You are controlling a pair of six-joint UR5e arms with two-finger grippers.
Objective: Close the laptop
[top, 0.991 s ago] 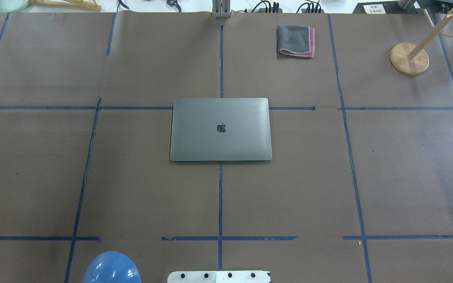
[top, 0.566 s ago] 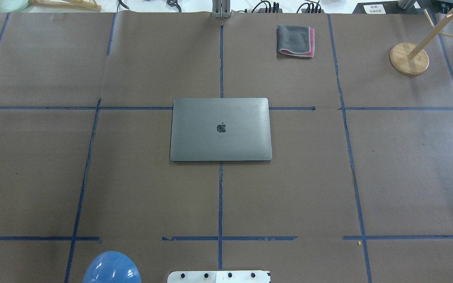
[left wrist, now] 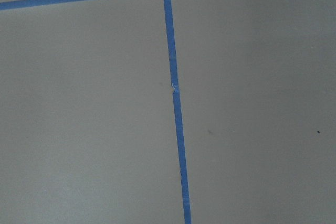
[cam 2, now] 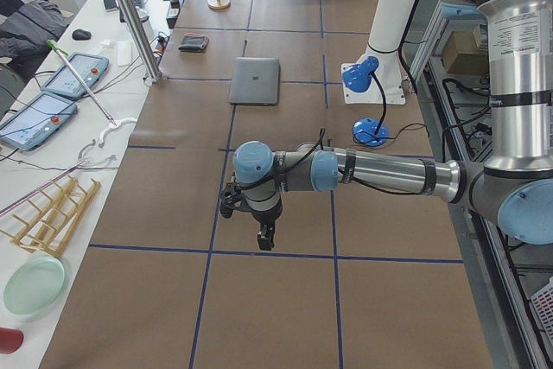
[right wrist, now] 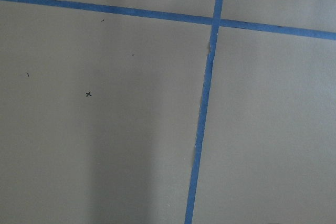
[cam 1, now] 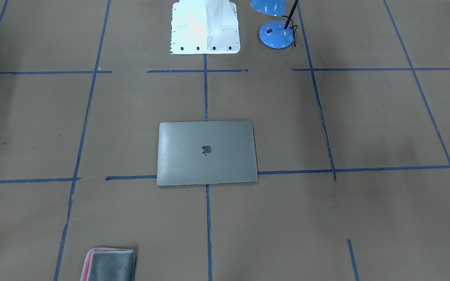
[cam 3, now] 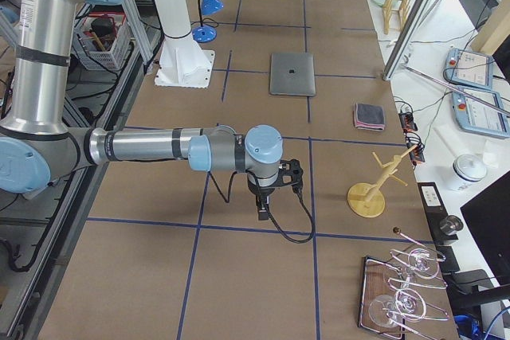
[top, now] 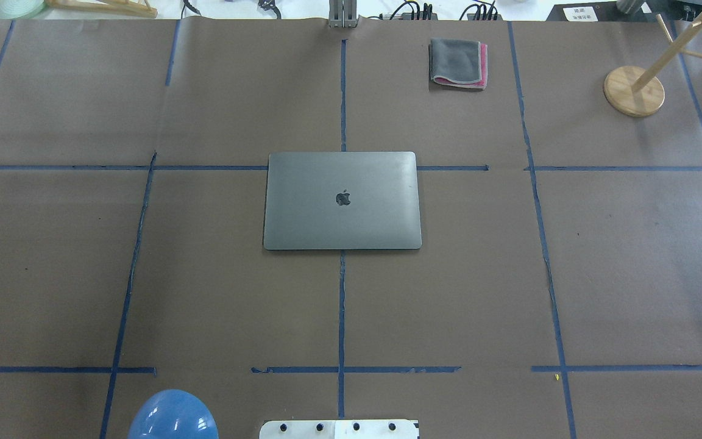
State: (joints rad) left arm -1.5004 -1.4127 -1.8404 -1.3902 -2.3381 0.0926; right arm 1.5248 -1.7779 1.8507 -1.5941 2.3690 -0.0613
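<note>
The laptop [top: 342,201] lies shut and flat at the middle of the table, grey lid up with the dark apple logo showing. It also shows in the front view [cam 1: 207,152], the left view [cam 2: 256,80] and the right view [cam 3: 292,74]. My left gripper [cam 2: 263,235] hangs well above bare table far from the laptop, at the table's left end. My right gripper [cam 3: 263,211] hangs likewise at the right end. Both show only in the side views, and both are open. Both wrist views show only brown paper and blue tape.
A folded grey cloth with pink edge [top: 457,63] lies at the far side, right of centre. A blue desk lamp [cam 1: 275,33] stands beside the white robot base [cam 1: 205,27]. A wooden stand [top: 634,91] is at the far right.
</note>
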